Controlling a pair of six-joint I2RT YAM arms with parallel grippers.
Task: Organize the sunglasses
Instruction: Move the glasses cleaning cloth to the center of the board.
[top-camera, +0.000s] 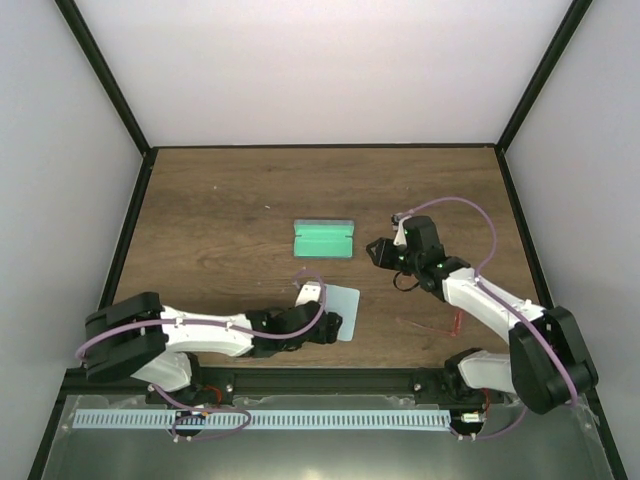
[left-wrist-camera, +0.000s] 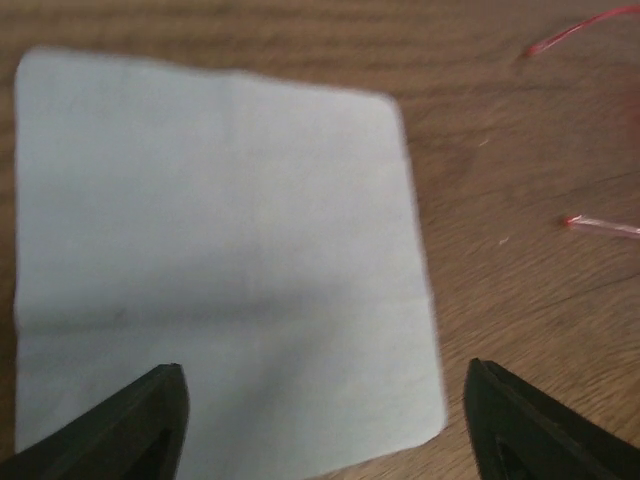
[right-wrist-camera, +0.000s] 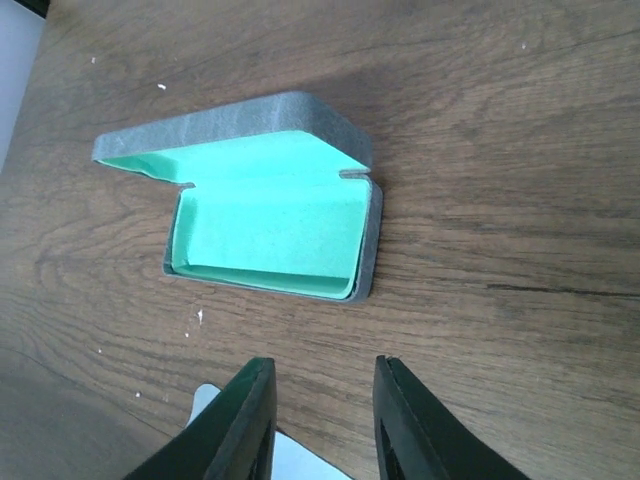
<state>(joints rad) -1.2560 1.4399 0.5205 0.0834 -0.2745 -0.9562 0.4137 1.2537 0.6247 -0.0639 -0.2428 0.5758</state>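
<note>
The sunglasses (top-camera: 456, 320) are a thin red wire frame lying on the table at the near right, beside my right arm. Two of their red arm tips (left-wrist-camera: 600, 226) show at the right edge of the left wrist view. The blue-grey case (top-camera: 325, 239) lies open at mid-table, its green lining (right-wrist-camera: 270, 215) bare. My left gripper (left-wrist-camera: 325, 366) is open, low over the near edge of the pale blue cloth (left-wrist-camera: 220, 250), holding nothing. My right gripper (right-wrist-camera: 322, 368) is open a short way to the right of the case, nothing between its fingers.
The cloth (top-camera: 340, 312) lies flat between the case and the table's near edge; one corner of it (right-wrist-camera: 205, 400) shows behind my right fingers. Black frame rails (top-camera: 130, 230) border the wooden table on the left, right and far sides.
</note>
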